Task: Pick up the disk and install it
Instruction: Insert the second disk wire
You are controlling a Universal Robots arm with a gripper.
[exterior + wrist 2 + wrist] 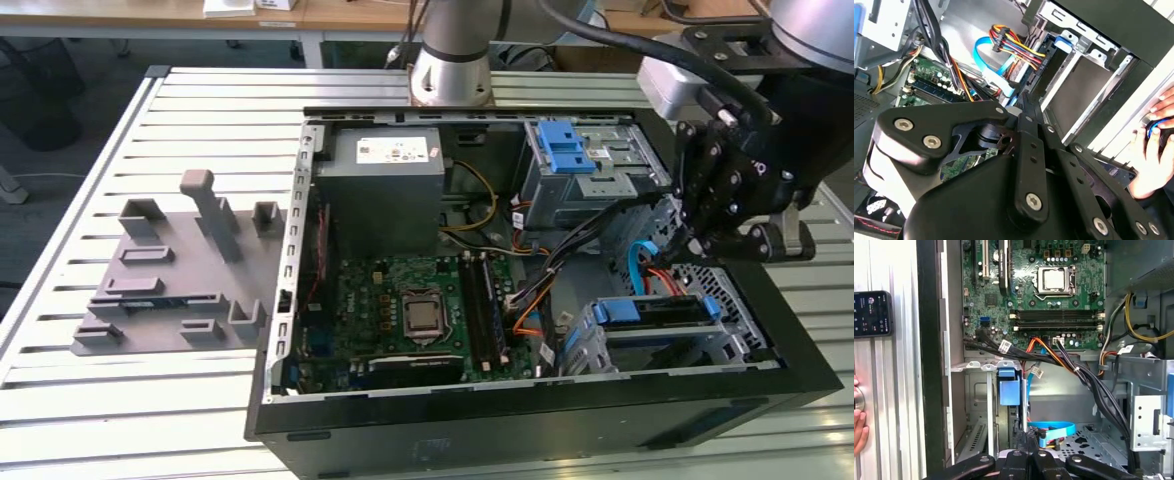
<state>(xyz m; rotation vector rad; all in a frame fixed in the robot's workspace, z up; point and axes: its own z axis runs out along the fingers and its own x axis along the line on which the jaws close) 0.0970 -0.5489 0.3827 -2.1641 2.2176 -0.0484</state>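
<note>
Over the drive bay at the exterior view's right, the gripper (678, 248) is held low inside the open computer case (534, 425). The case is laid on its side with the panel off, presumably so that its bays can be reached from above. In both wrist views the fingers (1023, 435) are seen drawn together to a narrow point; nothing is seen pinched between them.

The disk (650, 312) is seated in the metal cage (667, 350) in the case's corner, at the exterior view's lower right, with its blue bracket uppermost. The gripper tip is just beside that bracket, close to a light-blue data cable (1056, 429). Whether tip and bracket touch cannot be told. The closed, pointed posture is judged to suit pressing the disk home rather than carrying it.

A grey moulded fixture (174, 280) is set on the slatted table (80, 400) right beside the case, probably as a parts holder. A person's hand (1159, 130) rests at the table's edge, beside the case.

A white sticker is carried by the power supply (387, 170), but its print cannot be made out; no other writing is legible.
</note>
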